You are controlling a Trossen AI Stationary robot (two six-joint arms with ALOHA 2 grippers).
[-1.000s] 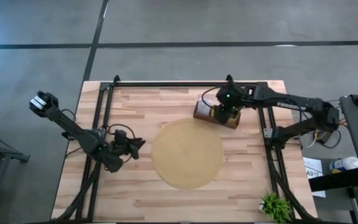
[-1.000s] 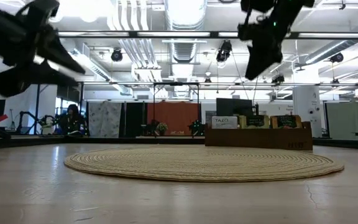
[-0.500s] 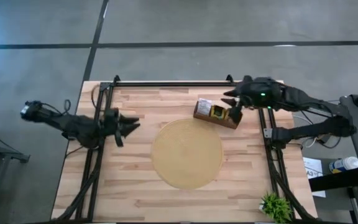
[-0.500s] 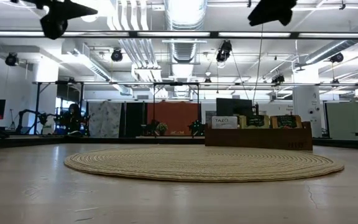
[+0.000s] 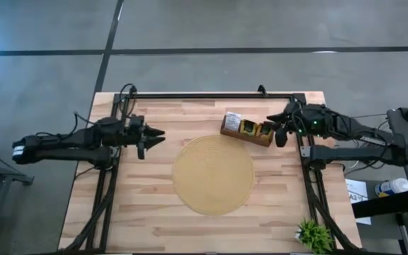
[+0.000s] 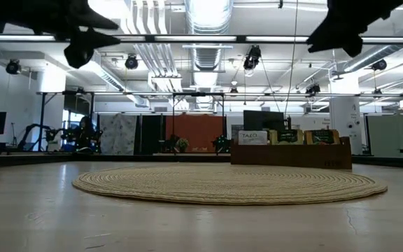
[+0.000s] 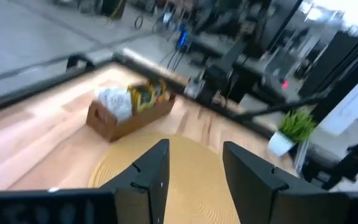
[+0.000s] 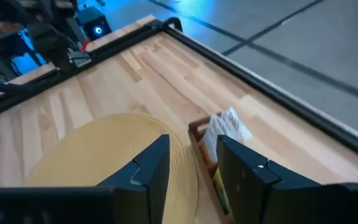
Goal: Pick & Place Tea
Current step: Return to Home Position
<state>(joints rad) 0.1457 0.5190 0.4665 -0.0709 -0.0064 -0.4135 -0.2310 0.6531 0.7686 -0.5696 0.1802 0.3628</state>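
Wood-slat table (image 5: 147,212), overhead cam: round mat (image 5: 213,175) at centre, wooden box (image 5: 227,130) just beside mat's far-right edge, small plant (image 5: 312,234) at near-right corner. All visible tea sachets (image 5: 247,127) sit in the box: white ones at the end away from R arm, yellow/green in mid section, more at the end nearest R arm. Low cam shows them standing above the box wall. No loose sachet seen on mat or boards.

L gripper (image 5: 158,134): over table's left side, beside mat, well apart from box. Fingers spread, nothing btwn them (wrist cam agrees).

R gripper (image 5: 277,130): just beside box's right end, high off table per low cam. Fingers parted, empty.

Judgement: sorting approx. complete, nothing left to pick as far as visible. Remaining = both arms to park at home pos. Sachet count per compartment not resolvable.
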